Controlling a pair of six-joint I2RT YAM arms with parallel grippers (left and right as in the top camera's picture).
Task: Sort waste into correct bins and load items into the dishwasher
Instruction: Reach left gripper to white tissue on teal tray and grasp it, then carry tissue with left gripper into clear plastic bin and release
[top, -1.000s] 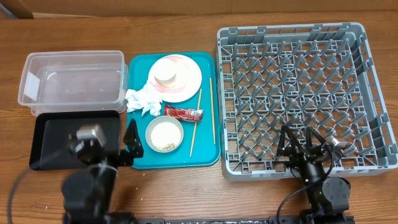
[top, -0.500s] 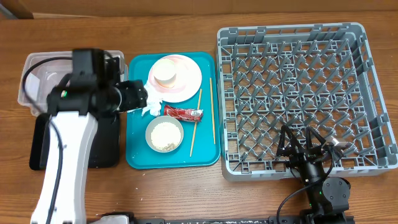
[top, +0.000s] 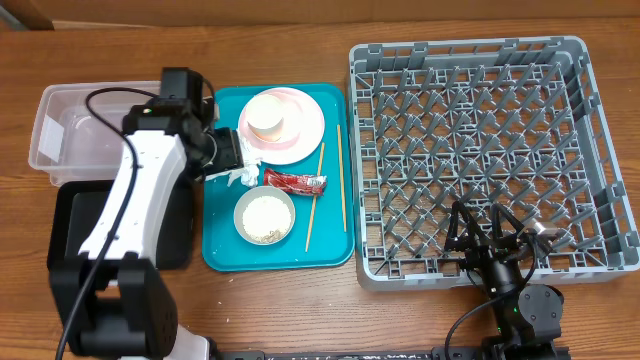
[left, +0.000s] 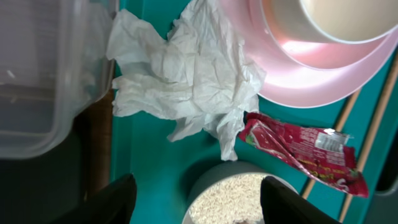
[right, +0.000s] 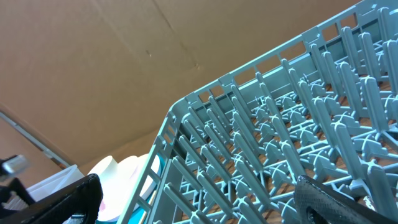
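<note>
Crumpled white napkin (left: 186, 81) lies at the left edge of the teal tray (top: 330, 250), just beside the clear tub (top: 80, 130). One ragged corner of it reaches toward the red wrapper (left: 305, 152). The wrapper lies flat on the tray between the pink plate (top: 300, 140) and the grey-green bowl (top: 264, 215). The bowl holds white rice-like scraps. A cream cup (top: 268, 120) stands on the plate. Two chopsticks (top: 315, 195) lie lengthwise along the tray's right side, one at a slant, the other nearly straight.

Left gripper (top: 225, 155) hangs over the napkin, its arm reaching across the black tray (top: 65, 220). In the wrist view the left gripper (left: 199, 202) has its fingers (left: 109, 202) spread wide at the lower frame edge. The bowl rim sits between them and nothing is held. The fingers look clear of the paper, though how high they are above it is hard to judge from either view.

Black tray sits directly in front of the clear tub, with both to the left of the teal tray.

Grey dish rack (top: 480, 150) stands right of the teal tray, pegs upright. Right gripper (top: 490, 235) sits over the rack's near wall with the jaws parted wide and nothing between them. Its wrist view looks across the pegs (right: 280, 143).
</note>
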